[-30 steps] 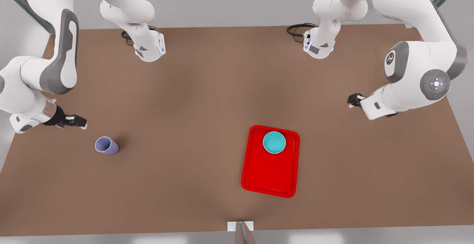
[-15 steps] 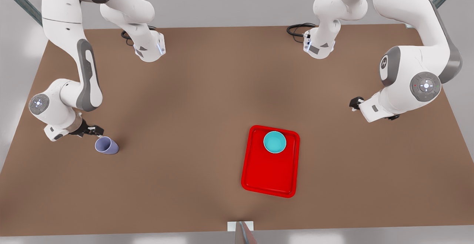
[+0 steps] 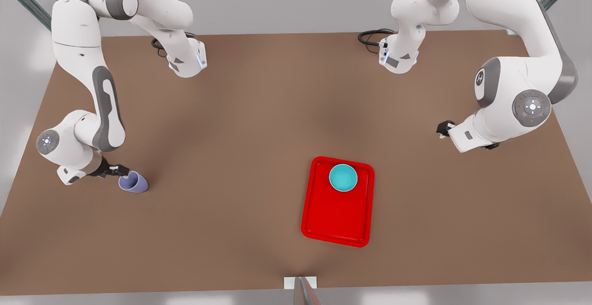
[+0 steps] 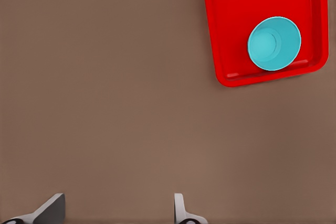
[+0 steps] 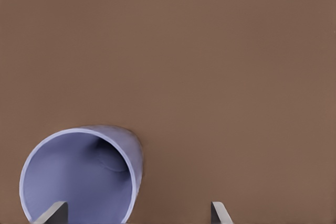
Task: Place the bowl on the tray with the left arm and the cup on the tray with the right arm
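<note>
The teal bowl (image 3: 342, 177) (image 4: 274, 43) sits upright at the far end of the red tray (image 3: 335, 217) (image 4: 231, 30). At the front view's left, the lavender cup (image 3: 134, 183) (image 5: 79, 177) stands on the table. My right gripper (image 3: 122, 171) (image 5: 136, 214) is open at its rim, one finger over the cup's mouth and the other outside its wall. Beyond the tray at the front view's right, my left gripper (image 3: 444, 128) (image 4: 116, 211) hangs open over bare table and holds nothing.
The brown table (image 3: 240, 124) lies between cup and tray. Both arm bases (image 3: 187, 59) (image 3: 397, 57) with black cables stand at the far edge. A small white bracket (image 3: 300, 284) sits at the near edge.
My right gripper has swung toward the front view's right and come down to the cup's rim. The left arm shifted only slightly; bowl, tray and cup stayed put.
</note>
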Available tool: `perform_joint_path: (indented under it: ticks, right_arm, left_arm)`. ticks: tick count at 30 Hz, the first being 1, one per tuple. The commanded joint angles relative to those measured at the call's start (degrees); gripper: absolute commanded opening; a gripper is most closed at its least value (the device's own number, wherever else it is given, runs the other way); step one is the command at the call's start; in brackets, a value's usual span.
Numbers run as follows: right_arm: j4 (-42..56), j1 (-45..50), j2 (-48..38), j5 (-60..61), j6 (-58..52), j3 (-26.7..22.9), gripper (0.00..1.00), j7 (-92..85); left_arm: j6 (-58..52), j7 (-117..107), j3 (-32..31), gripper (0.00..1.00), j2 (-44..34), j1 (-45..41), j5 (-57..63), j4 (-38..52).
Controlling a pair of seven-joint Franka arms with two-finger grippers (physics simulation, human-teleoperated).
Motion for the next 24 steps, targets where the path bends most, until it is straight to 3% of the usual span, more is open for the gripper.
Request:
perform_joint_path:
  ticks: [1, 3, 8, 15, 21, 24]
  right_arm:
    - [-0.3, -0.3, 0.0, 0.0, 0.3, 0.3, 1.0, 0.0]
    - [-0.9, -1.0, 0.0, 0.0, 0.2, 1.0, 0.99, -0.5]
    - [-1.6, -1.0, 0.4, 1.9, 0.1, 1.2, 0.83, -0.5]
    - [-1.2, -1.7, 2.0, 1.9, 1.0, 1.7, 0.77, -0.6]
    - [-1.1, -2.1, 2.0, 2.0, 0.9, 2.5, 0.26, -0.5]
    - [-1.0, -2.1, 2.6, 2.0, 1.2, 2.5, 0.21, -0.5]
  left_arm:
    - [0.0, 0.0, 0.0, 1.0, 0.0, 0.0, 0.0, 0.0]
    - [0.0, 0.0, 0.0, 1.0, 0.0, 0.0, 0.0, 0.0]
    - [0.0, 0.1, 0.0, 1.0, -0.2, 0.0, 0.0, 0.0]
    - [0.0, 0.2, 0.0, 1.0, -0.3, 0.0, 0.0, 0.1]
    - [0.0, 0.2, 0.0, 1.0, -0.2, 0.0, 0.0, 0.1]
    - [0.3, 0.2, 0.0, 1.0, -0.1, -0.1, 0.0, 0.1]
